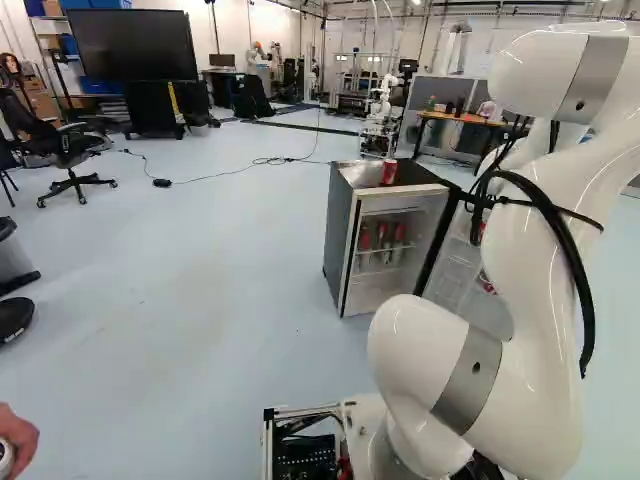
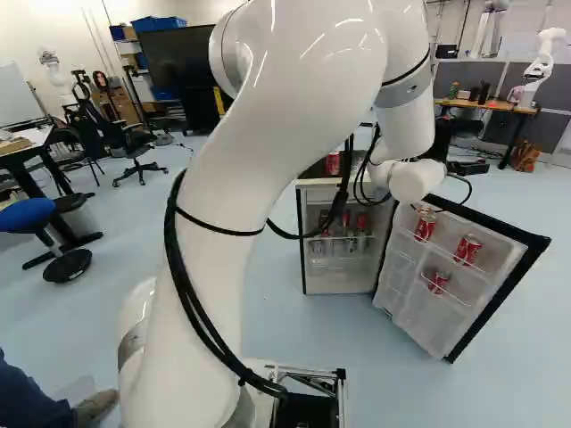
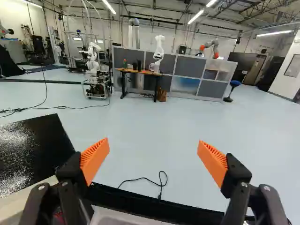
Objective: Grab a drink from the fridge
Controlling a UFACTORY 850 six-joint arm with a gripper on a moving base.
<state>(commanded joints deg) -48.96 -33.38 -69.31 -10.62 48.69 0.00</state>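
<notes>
1. Counting 12 o'clock as straight ahead of your base, you have the fridge [image 1: 340, 240] just about there, its door [image 2: 451, 308] swung wide open toward 1 o'clock
2. Your gripper [image 3: 153, 145] has its fingers well apart, with only air between the orange pads [image 3: 96, 157]
3. Looking along the gripper, you have the black fridge top beside you at 9 o'clock, and the door's black top edge runs underneath the fingers
4. Your drinks are in three places. One red can [image 1: 389, 172] stands upright on top of the fridge, and a group of red-and-dark drinks [image 1: 383, 238] stands on the wire shelf in the main compartment
5. Inside the door you have three more red cans: an upper one [image 2: 426, 226] nearest the fridge body, another [image 2: 467, 250] farther out toward the door's free edge, and a lower one [image 2: 438, 282]. All three look tilted in the right base view
6. Down at your 10 o'clock, at the near edge of the left base view, a person's hand [image 1: 18, 438] is beside a pale round thing you can see only in part
7. Farther off, you have a big dark screen [image 1: 133, 45] at 11 o'clock and an office chair [image 2: 134, 152] near 10. A desk [image 2: 486, 105] stands at 1 o'clock, with another robot [image 2: 541, 64] beside it
</notes>
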